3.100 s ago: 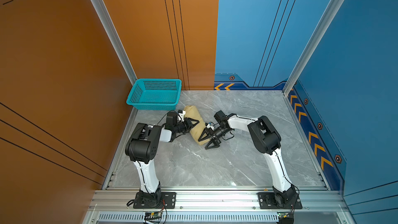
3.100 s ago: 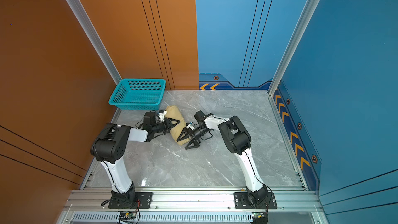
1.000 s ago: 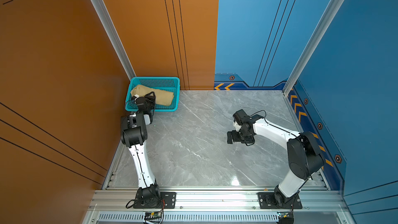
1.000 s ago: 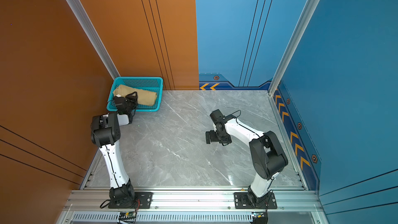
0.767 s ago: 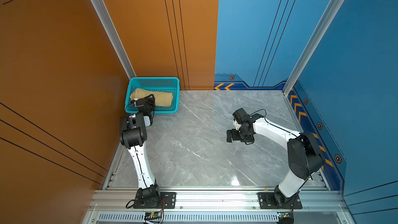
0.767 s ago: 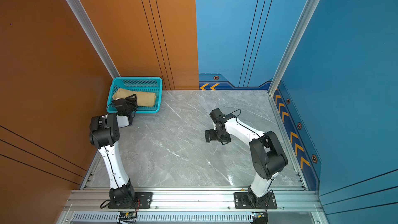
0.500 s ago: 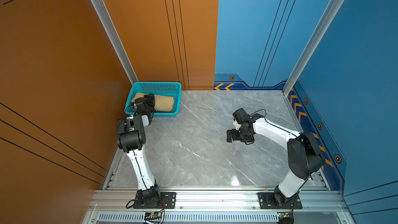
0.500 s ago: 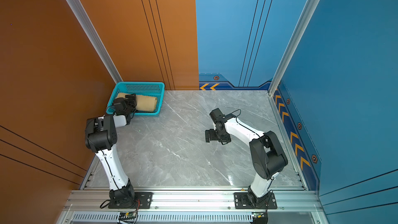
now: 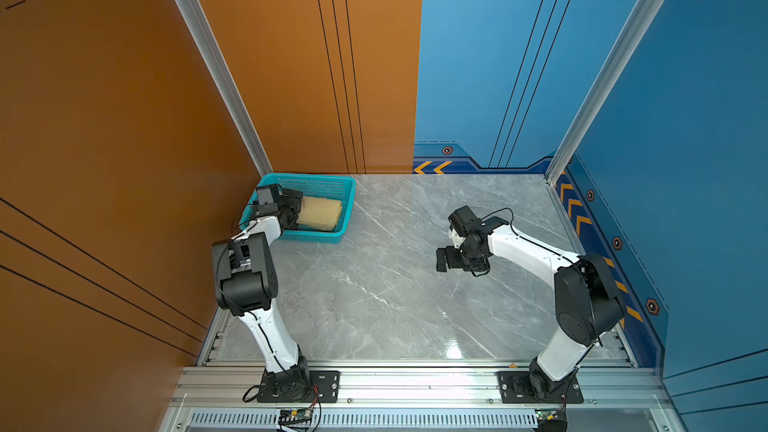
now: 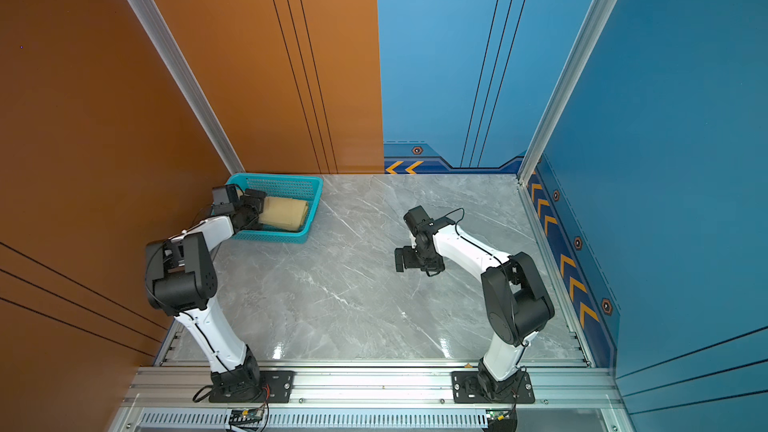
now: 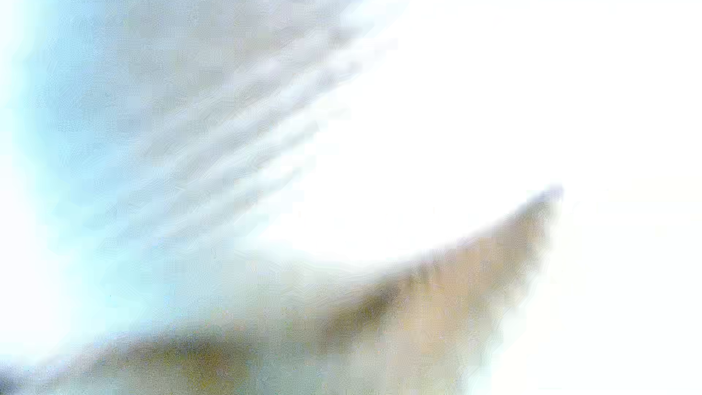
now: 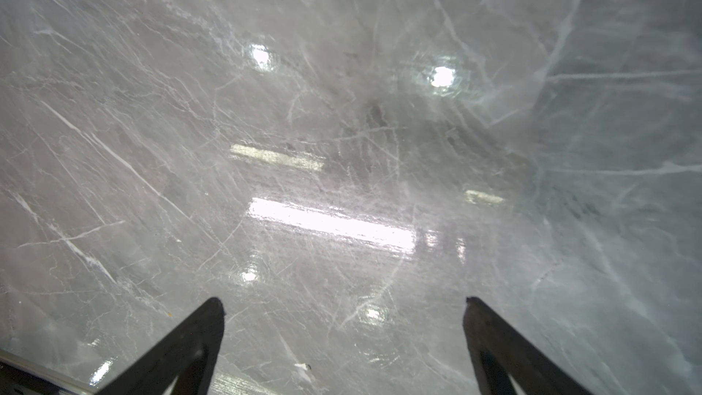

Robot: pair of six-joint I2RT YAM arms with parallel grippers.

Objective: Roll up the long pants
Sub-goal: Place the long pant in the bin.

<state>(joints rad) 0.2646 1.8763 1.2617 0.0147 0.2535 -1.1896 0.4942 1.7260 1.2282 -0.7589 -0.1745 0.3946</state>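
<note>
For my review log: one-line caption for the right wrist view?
Right gripper, jaws wide open and empty, above the glossy grey marble tabletop.

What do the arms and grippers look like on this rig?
The left arm and right arm match: white tapered links, bulky black joint housings, thin black cables. The left gripper and right gripper are black, the right's fingers tapering wedges. No markings legible.

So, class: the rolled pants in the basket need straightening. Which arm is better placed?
Left. Its jaws are at the basket, beside the pants; the right arm holds open jaws over bare table, far off.
</note>
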